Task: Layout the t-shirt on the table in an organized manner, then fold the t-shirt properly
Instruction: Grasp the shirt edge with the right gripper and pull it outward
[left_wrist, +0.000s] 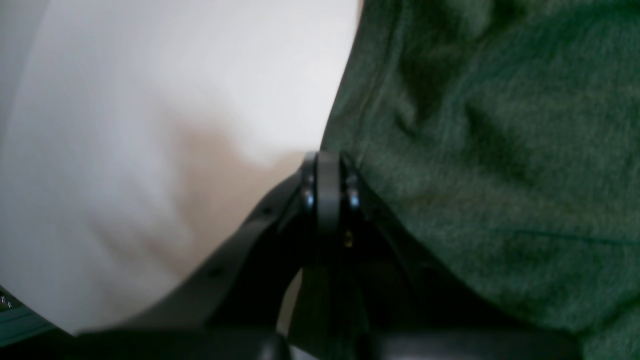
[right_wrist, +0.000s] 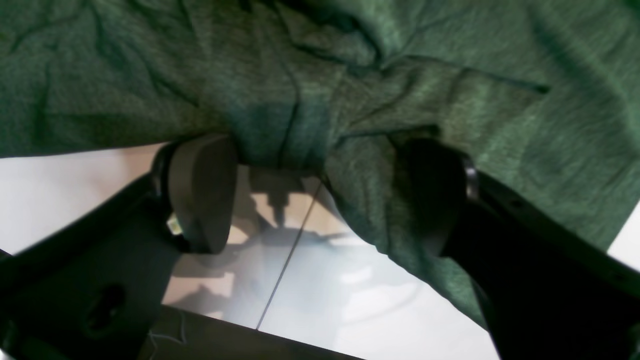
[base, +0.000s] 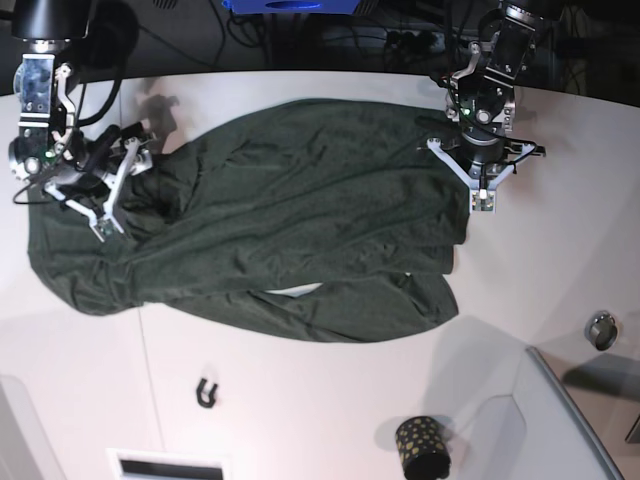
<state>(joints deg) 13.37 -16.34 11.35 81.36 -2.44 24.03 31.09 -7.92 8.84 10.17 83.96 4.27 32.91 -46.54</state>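
The white desk (base: 330, 400) is wide, smooth and curved at its far edge, with thin seams. On it the shirt (base: 300, 220) lies as one long crumpled band, its long axis going from your right hand (base: 105, 190) across to your left hand (base: 482, 172); each hand is at one end. The cloth is thin dark green jersey, soft, with many folds, and part of it is doubled under at the near side. Your left hand is closed, hovering by the shirt edge. Your right hand has its jaws wide apart, with a fold of cloth hanging between the pads (right_wrist: 200, 192); it does not grip. A small black dotted cup (base: 421, 445) stands well apart, far from you.
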